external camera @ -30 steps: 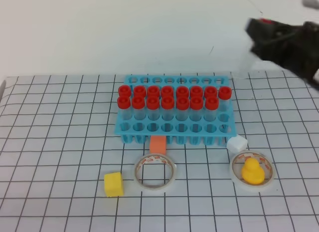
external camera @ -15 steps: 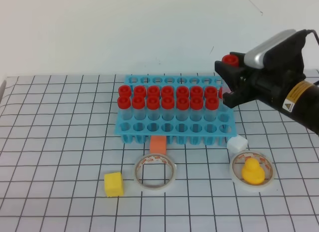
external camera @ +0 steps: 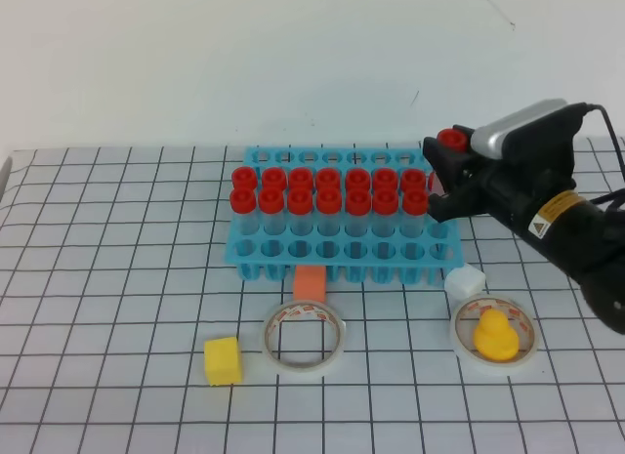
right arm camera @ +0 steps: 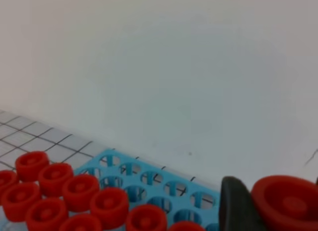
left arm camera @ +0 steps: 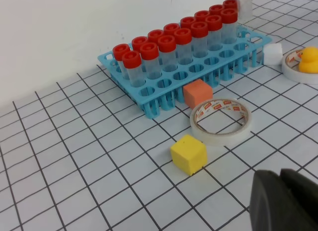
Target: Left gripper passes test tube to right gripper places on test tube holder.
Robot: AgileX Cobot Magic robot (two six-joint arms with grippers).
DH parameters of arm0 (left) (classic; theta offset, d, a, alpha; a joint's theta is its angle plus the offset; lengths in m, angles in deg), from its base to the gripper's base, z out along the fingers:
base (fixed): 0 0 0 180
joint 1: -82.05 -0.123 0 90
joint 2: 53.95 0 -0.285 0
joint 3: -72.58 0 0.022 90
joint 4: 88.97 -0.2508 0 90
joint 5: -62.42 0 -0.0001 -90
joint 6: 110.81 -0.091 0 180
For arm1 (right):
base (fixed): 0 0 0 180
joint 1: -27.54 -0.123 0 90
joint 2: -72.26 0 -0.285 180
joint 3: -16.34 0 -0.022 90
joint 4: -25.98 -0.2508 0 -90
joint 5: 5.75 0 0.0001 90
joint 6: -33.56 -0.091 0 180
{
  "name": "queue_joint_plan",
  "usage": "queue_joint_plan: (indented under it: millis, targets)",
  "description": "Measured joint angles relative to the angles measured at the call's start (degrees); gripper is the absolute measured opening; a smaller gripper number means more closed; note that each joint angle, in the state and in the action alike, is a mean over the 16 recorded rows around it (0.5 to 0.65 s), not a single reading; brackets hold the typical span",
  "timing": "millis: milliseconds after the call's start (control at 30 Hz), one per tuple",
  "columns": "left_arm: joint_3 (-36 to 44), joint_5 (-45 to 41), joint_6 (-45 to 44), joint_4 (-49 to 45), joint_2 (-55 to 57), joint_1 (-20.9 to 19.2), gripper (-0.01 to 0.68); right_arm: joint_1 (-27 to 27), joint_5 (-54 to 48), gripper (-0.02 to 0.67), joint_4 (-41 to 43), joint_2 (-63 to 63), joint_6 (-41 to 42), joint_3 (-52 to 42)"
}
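1. Exterior high view: the right gripper, black with a silver-grey top piece and a yellow warning sticker, reaches in from the right edge to the upper right corner of the light blue test tube holder. Its fingers are clamped on a test tube, whose red cap shows just above them; the tube hangs upright over the holder's right end. The holder sits at mid-frame on the gridded table and carries two rows of red-capped tubes. In front of it lie an orange block touching its front edge, a tape roll, a yellow cube to the lower left, a white cube by the holder's right front corner, and a second tape roll with a yellow duck inside it.

2. Left wrist view: the left gripper shows as dark fingers pressed together at the lower right of the frame, holding nothing. The holder runs across the upper half, and the clear body of the gripped tube appears at its far right end, near the top edge.

3. Right wrist view: the held tube's red cap fills the lower right corner beside a dark finger. Below left lie the holder's open holes and the red caps of seated tubes.
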Motion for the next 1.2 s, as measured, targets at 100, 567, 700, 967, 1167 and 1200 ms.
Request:
queue_joint_plan:
  millis: [100,567,700,967,1167,1200]
  targets:
    - [0.0,0.0,0.0,0.0,0.0,0.0,-0.001,0.0,2.7,0.281,-2.0,1.9,1.4,0.0]
    - [0.0,0.0,0.0,0.0,0.0,0.0,-0.001,0.0,6.3,0.281,-6.1,5.8,4.3,0.0]
    - [0.0,0.0,0.0,0.0,0.0,0.0,-0.001,0.0,5.3,0.281,-6.1,6.0,4.3,0.0]
    - [0.0,0.0,0.0,0.0,0.0,0.0,-0.001,0.0,4.3,0.281,-6.1,6.4,4.0,0.0]
    - [0.0,0.0,0.0,0.0,0.0,0.0,-0.001,0.0,7.3,0.281,-6.1,7.8,3.8,0.0]
    - [0.0,0.0,0.0,0.0,0.0,0.0,-0.001,0.0,8.0,0.281,-6.1,8.1,3.7,0.0]
